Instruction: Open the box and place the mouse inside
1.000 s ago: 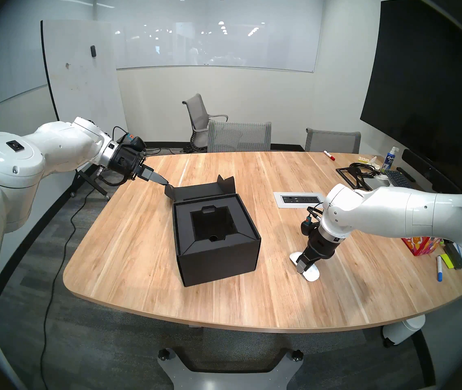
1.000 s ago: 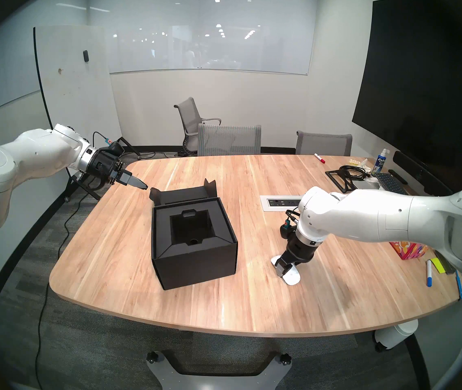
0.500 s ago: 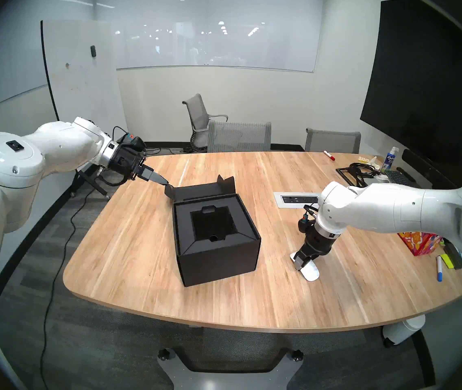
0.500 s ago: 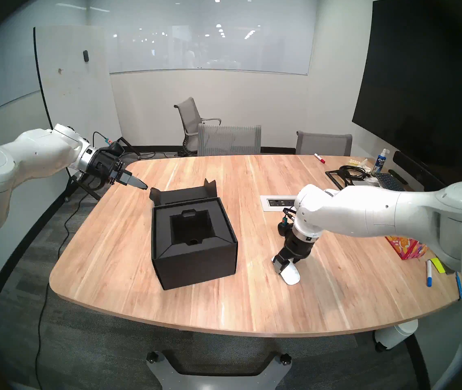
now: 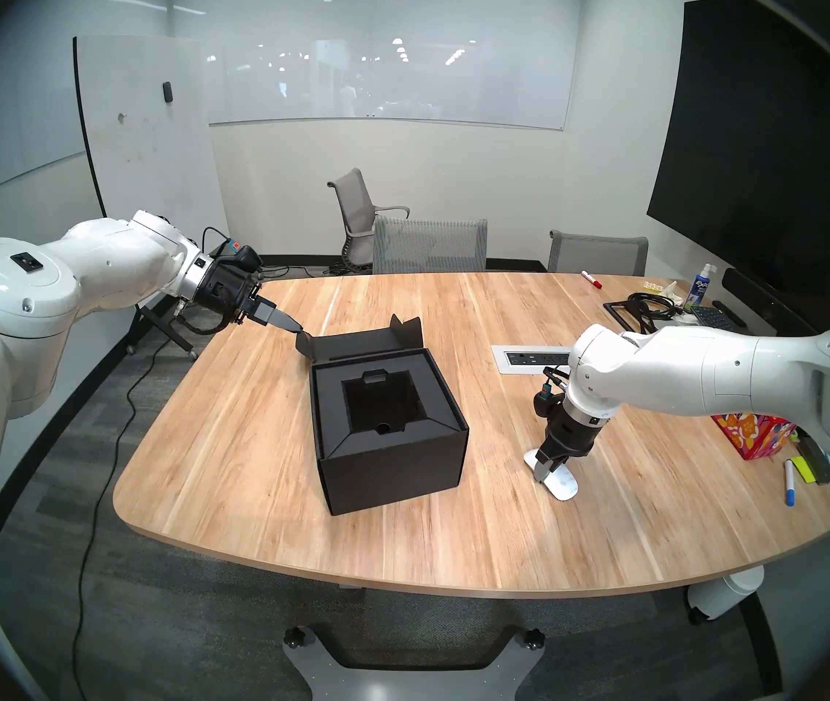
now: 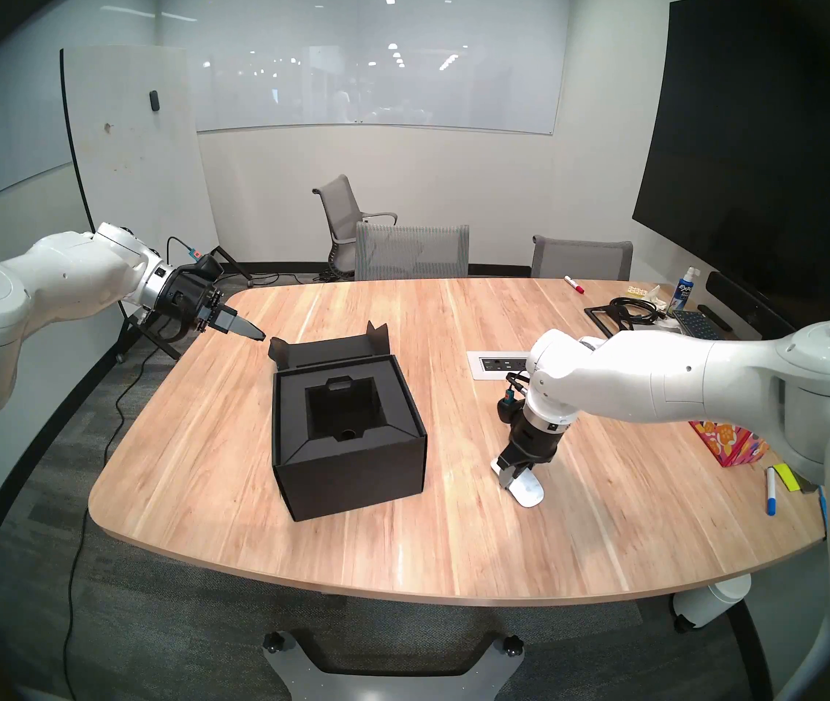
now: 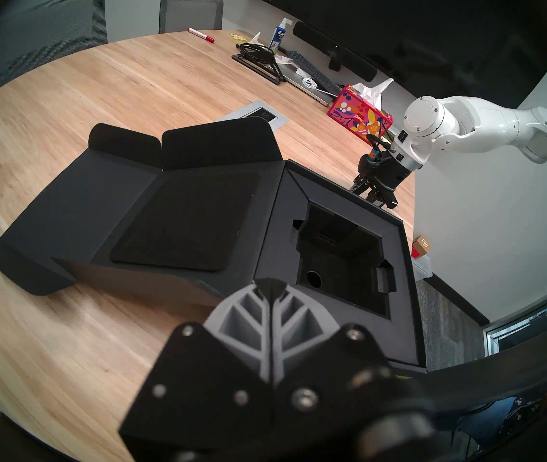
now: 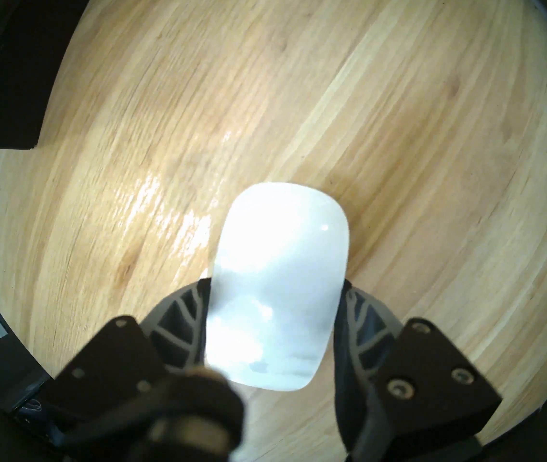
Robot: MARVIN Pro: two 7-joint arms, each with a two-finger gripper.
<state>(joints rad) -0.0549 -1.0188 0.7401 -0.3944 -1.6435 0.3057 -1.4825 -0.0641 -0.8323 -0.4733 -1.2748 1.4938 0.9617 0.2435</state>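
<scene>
The black box (image 5: 392,427) sits open near the middle of the wooden table (image 5: 251,432), its lid (image 7: 152,214) folded flat behind it. To the box's right, the white mouse (image 8: 275,284) lies on the table, and the right gripper (image 8: 274,321) points straight down over it, one finger pressed against each long side of the mouse. At the box's far left corner, the left gripper (image 5: 296,326) has its fingers pinched together, the tips in the air, clear of the lid's flaps.
</scene>
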